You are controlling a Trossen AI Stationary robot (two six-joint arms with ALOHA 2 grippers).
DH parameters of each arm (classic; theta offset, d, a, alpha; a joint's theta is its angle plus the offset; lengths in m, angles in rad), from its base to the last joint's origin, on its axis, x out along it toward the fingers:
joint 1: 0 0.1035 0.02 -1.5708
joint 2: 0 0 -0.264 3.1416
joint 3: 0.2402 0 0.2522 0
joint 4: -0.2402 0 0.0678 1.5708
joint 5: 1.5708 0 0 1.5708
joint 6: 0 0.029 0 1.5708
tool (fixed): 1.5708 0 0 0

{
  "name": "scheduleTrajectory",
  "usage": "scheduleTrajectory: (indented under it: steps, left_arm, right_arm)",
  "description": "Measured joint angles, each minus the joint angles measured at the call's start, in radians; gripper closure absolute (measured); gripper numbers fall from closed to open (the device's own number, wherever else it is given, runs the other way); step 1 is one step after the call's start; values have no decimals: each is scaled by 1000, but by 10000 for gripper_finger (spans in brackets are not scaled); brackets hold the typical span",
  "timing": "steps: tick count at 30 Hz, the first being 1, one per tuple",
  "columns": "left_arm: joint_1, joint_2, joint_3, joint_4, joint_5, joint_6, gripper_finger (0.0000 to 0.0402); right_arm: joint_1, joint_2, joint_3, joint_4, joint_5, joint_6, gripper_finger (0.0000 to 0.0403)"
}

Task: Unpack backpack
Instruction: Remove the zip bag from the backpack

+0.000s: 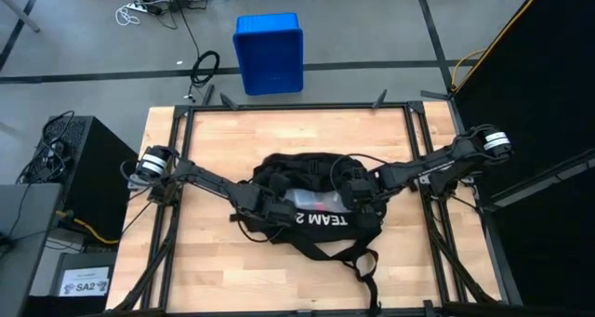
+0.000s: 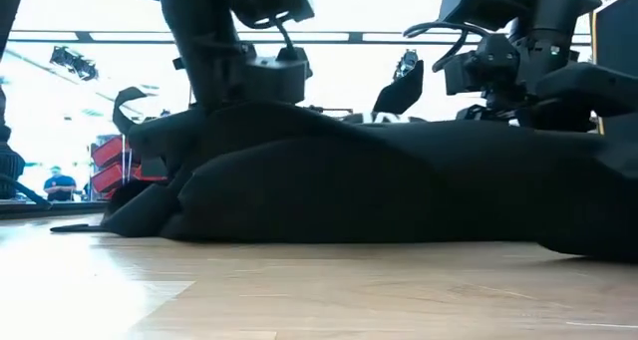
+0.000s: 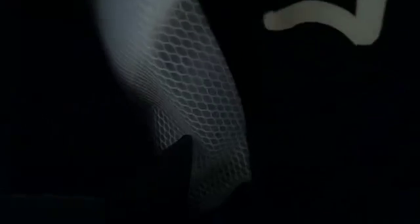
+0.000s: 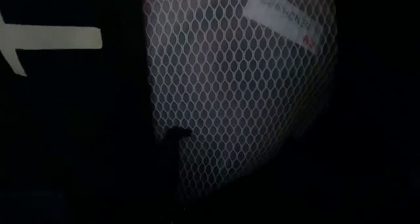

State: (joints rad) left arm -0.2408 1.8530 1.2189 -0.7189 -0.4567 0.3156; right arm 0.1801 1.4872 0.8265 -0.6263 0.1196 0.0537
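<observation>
- We see our left hand [image 1: 271, 205] pressed against the left end of the backpack [image 1: 316, 226], low on the fabric; its fingers are partly open, but whether they hold anything we cannot tell, since the black cloth swallows them in every view.
- Its wrist view looks close onto a pale mesh pocket [image 3: 190, 106] with dark fabric all around, so we judge this hand is at or inside an opening.
- The backpack lies flat at the middle of the desk [image 1: 195, 270], white lettering up, straps trailing toward the near edge.
- Through a gap in its top we glimpse something pale with a touch of red [image 1: 311, 202], which we cannot name; it sits inside the bag.
- Our right hand [image 1: 364, 198] is at the bag's right end, also buried in fabric, partly open, and we cannot tell whether it holds anything either.
- Its wrist view shows mesh with a white label [image 4: 285, 17] behind it, so contents remain packed.
- Nothing lies unpacked on the bare wood that we can see.
- We judge the task is at an early stage: the bag is being opened or searched, and every item is still to be lifted out.
</observation>
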Motion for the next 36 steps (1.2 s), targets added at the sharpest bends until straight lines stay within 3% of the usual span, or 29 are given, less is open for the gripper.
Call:
scheduleTrajectory:
  steps: [6,11,16,24,32,36]
  left_arm:
    - [29,-22,56,-149,-84,-2,204]
    - [39,-97,87,-159,-122,18,204]
    - [67,-112,86,-147,-111,68,204]
    - [100,-77,84,-71,60,139,204]
    - [44,-66,63,-174,53,176,204]
    - [16,-63,2,-152,-37,249,204]
  right_arm:
    - [-14,1,-1,35,1,-22,156]
    - [-14,1,-1,34,-2,-30,163]
    - [-14,1,-1,35,-5,-32,164]
    - [-14,1,-1,42,-8,-32,156]
    - [-14,1,-1,48,-9,-31,165]
    - [-14,1,-1,62,-5,-30,167]
